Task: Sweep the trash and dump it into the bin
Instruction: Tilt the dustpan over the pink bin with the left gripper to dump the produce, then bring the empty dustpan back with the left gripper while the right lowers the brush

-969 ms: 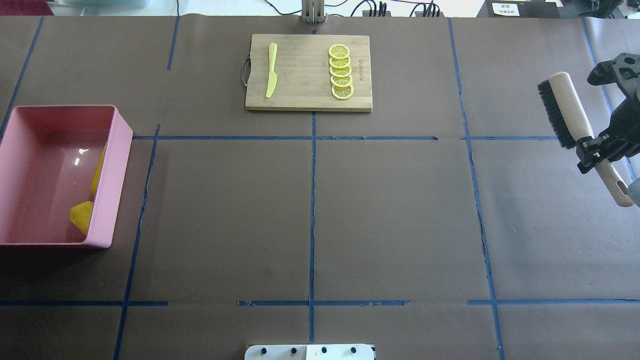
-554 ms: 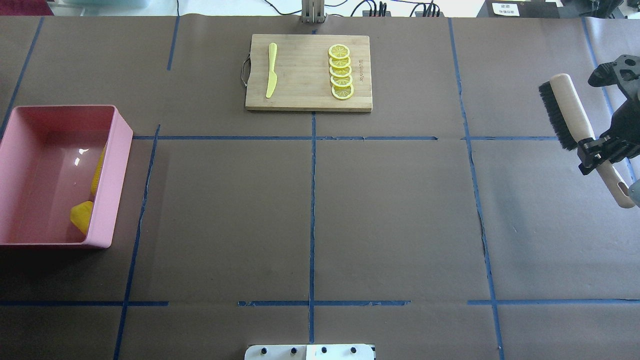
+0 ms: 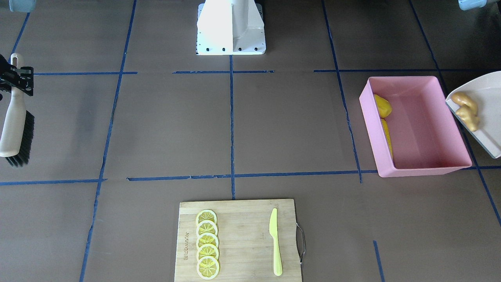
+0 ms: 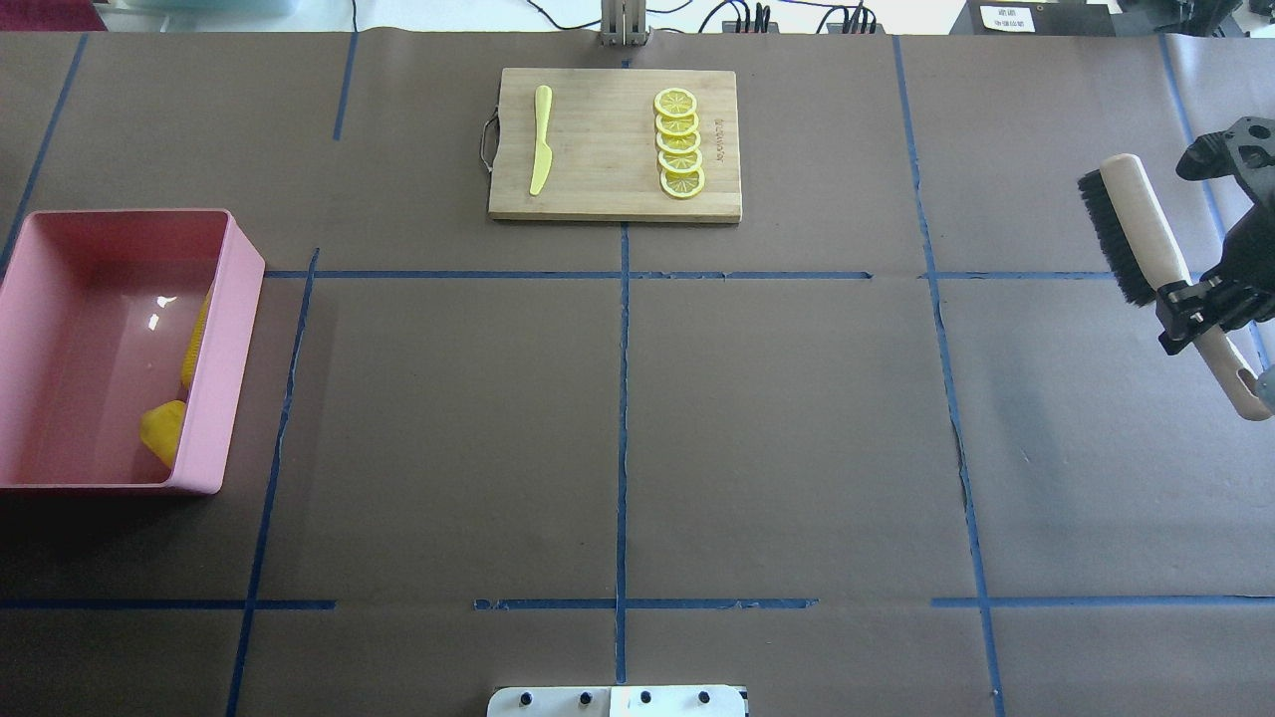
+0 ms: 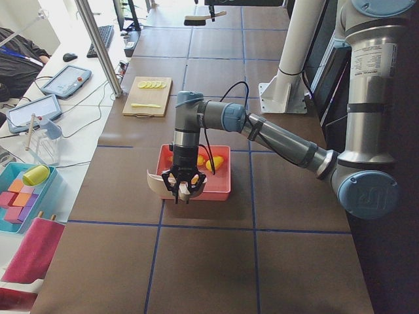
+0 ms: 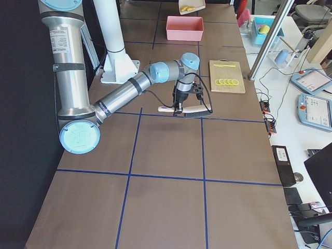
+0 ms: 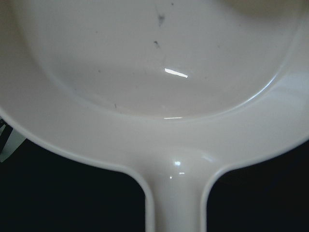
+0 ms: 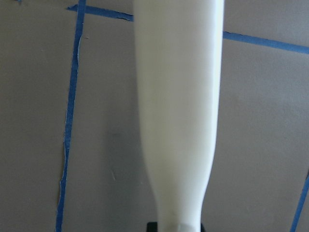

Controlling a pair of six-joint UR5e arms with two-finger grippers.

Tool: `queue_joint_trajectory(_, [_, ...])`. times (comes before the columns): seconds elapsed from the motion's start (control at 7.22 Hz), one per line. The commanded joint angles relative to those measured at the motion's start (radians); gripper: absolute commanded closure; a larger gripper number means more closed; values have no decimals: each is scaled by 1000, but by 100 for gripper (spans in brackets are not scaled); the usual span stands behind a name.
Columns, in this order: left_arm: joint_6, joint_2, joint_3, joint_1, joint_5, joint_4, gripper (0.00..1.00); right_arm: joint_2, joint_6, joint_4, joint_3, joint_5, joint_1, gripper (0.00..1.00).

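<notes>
The pink bin (image 3: 424,171) stands at my left side and also shows in the overhead view (image 4: 227,378). The corn cob (image 3: 386,137) and the yellow potato lump (image 3: 382,106) lie inside it against one wall. The tan ginger root (image 3: 465,110) lies on the cream dustpan (image 3: 489,98), held tilted beside the bin's outer wall. My left gripper (image 5: 180,190) is shut on the dustpan's handle (image 7: 176,203). My right gripper (image 4: 1200,304) is shut on the handle of a black-bristled brush (image 4: 1126,224), held at the far right.
A wooden cutting board (image 4: 608,189) at the far middle carries several lemon slices (image 4: 679,142) and a lime-green knife (image 4: 540,139). The robot's white base (image 3: 231,27) stands at the near middle edge. Blue tape lines cross the brown table.
My right gripper has drifted slightly right and toward me with the brush. The bin and its contents have not moved.
</notes>
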Motion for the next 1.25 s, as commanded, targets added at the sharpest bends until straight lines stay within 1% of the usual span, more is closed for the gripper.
queue_joint_trajectory(0.0, [0,-21,-2,10,40,21,100,-1,-6,0,-5,-1,0,100])
queue_joint_trajectory(0.28, [0,-26,-4,10,36,22,100,-12,-18,0,-7,-1,2,100])
queue_joint_trajectory(0.42, [1,-53,-4,10,28,27,100,-25,-25,0,-7,-1,5,100])
queue_joint_trajectory(0.55, [1,-104,-4,10,-34,54,100,-47,-45,2,-7,-2,5,100])
queue_joint_trajectory(0.69, [-2,-154,-10,10,-152,88,100,-62,-61,2,-7,-2,9,100])
queue_joint_trajectory(0.83, [-34,-201,-10,10,-206,119,100,-93,-59,30,-7,-2,9,100])
queue_joint_trajectory(0.97, [-79,-239,-14,19,-265,145,100,-164,-52,163,-34,12,9,100])
queue_joint_trajectory(1.11, [-110,-265,-13,30,-368,150,100,-218,-43,290,-93,80,9,100])
